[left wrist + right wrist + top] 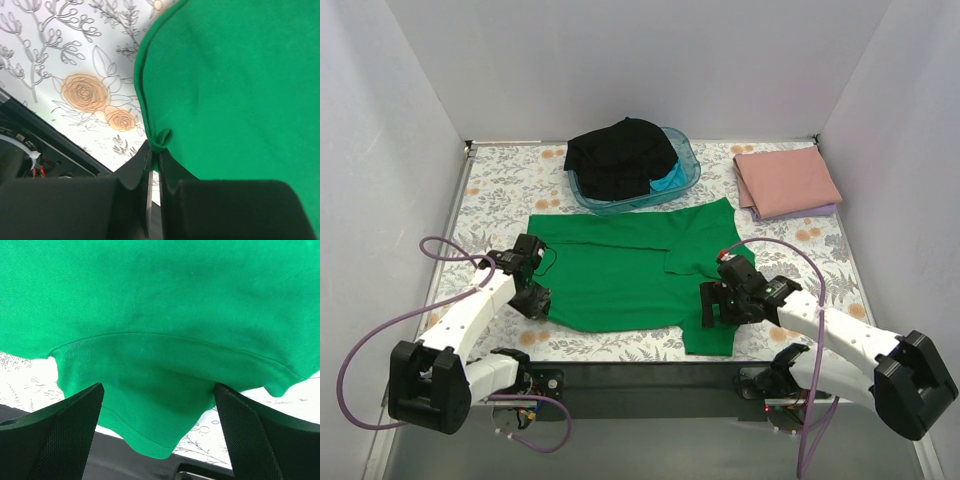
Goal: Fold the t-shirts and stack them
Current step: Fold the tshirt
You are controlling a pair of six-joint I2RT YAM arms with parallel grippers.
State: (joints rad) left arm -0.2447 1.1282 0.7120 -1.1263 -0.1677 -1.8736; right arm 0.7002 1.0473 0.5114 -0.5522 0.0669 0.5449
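Note:
The bright green t-shirt [620, 270] lies spread on the floral cover, one sleeve folded in at the right. My left gripper [534, 299] is at its near left edge. In the left wrist view the gripper [155, 151] is shut on a pinched fold of the green hem [161, 138]. My right gripper [712, 304] is over the shirt's near right corner. In the right wrist view it [159, 388] is open wide, with green fabric [160, 365] lying between the fingers [70, 430]. A black tee [620, 155] fills the tub over a turquoise one [669, 183]. A folded pink tee [786, 180] lies on a lilac one [823, 211].
The translucent blue tub [689, 168] stands at the back centre. White walls close in the left, right and back. The table's black front edge [640, 372] runs just below the shirt, between the two arm bases.

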